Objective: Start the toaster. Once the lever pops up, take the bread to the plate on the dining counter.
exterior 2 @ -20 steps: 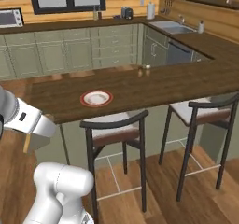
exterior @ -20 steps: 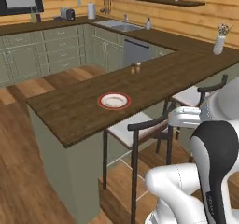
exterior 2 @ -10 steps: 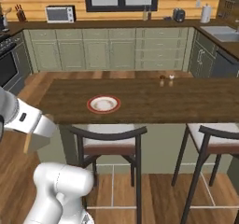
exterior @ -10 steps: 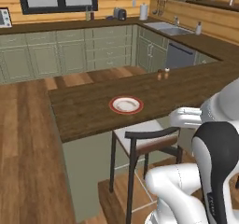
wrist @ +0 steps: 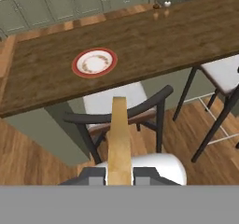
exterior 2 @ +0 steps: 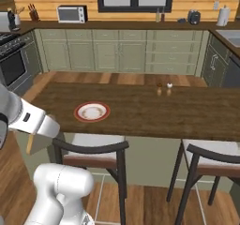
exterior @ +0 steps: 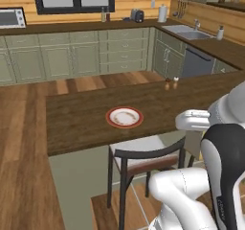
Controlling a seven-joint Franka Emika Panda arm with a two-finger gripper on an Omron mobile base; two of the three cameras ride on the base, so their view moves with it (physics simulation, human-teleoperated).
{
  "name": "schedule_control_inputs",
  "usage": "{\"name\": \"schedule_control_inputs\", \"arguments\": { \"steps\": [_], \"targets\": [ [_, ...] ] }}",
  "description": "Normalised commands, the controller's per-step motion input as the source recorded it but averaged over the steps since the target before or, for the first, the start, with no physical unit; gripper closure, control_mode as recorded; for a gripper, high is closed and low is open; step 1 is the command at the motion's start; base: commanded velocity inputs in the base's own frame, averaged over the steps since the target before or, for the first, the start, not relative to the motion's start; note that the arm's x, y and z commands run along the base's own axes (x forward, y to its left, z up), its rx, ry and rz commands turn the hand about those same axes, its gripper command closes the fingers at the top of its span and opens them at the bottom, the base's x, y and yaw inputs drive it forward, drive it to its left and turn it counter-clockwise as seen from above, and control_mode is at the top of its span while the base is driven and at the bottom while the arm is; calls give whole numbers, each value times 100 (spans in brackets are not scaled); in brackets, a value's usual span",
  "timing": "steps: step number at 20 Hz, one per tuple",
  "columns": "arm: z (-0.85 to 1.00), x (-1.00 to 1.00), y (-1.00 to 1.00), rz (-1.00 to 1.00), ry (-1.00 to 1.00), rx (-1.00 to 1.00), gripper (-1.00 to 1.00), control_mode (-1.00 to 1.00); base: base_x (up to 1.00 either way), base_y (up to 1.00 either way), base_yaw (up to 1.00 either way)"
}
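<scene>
My end effector is clenched on the thin tan slice of bread, gripped edge-on, so its long axis runs straight ahead from my fingers toward the long dark brown wooden worktop. The round white plate with a red rim sits near the worktop's left end, well apart from the bread and above the black-framed stool. Carried this low, the slice could clip the stool back or the worktop's near edge. The grip looks narrow, I think, so it might slip.
</scene>
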Motion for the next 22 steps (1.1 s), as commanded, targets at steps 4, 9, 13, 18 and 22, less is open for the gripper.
{"name": "schedule_control_inputs", "arguments": {
  "steps": [4,9,13,18,22],
  "targets": [
    [0,0,0,0,0,0,100,100,95,-12,21],
    [0,59,-8,15,3,14,100,-100,36,-1,10],
    [-4,100,-17,25,4,22,100,-100,0,0,0],
    [-33,100,-1,25,2,12,100,-100,0,0,0],
    [-59,100,1,23,0,5,100,-100,0,0,0]
  ]
}}
